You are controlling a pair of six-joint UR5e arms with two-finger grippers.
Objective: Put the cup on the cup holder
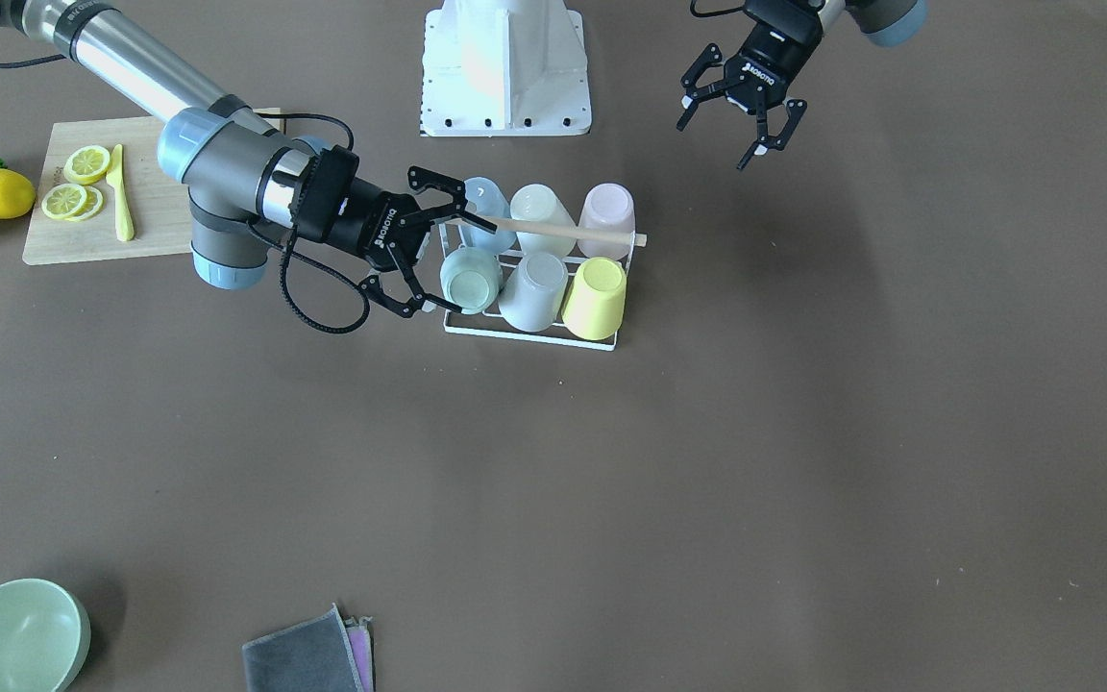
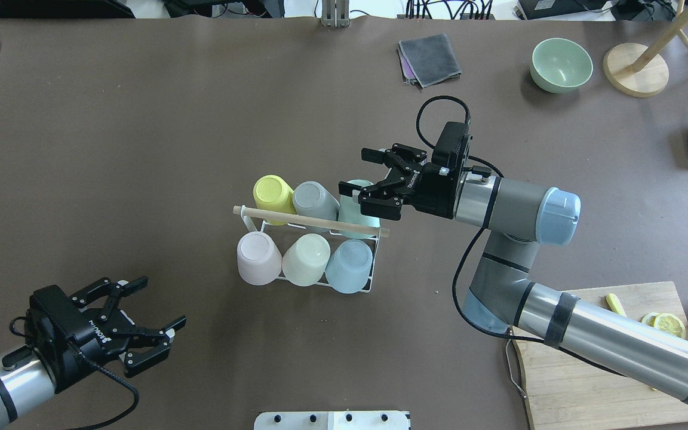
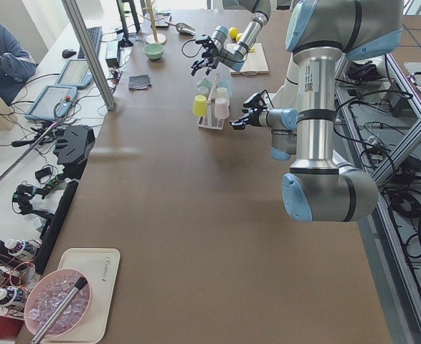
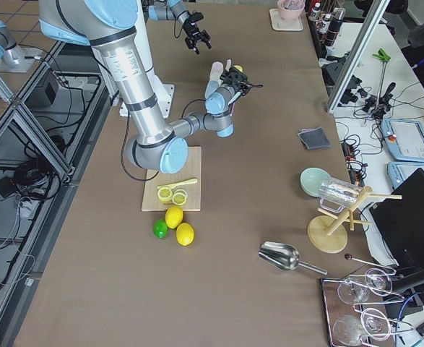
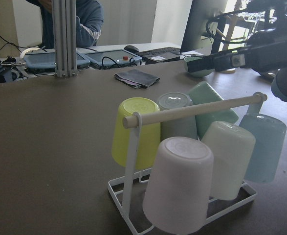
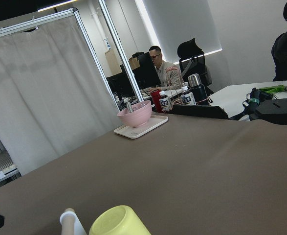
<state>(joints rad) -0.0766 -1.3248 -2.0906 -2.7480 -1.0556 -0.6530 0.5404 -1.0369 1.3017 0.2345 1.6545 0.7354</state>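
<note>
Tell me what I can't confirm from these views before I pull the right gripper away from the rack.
- Prongs of the cup holder: hidden under the six cups in every view; seating unconfirmed.
- The right gripper against the mint cup: fingers straddle it in the front-facing view, touching or not unclear; overhead, the gripper covers it.
- Right wrist view: only the yellow cup top shows, cut by the bottom edge.
- Side views: cup holder too small.

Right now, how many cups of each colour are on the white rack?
yellow cup: 1
grey cup: 1
mint green cup: 1
pink cup: 1
cream cup: 1
light blue cup: 1
Total: 6 on the cup holder
</note>
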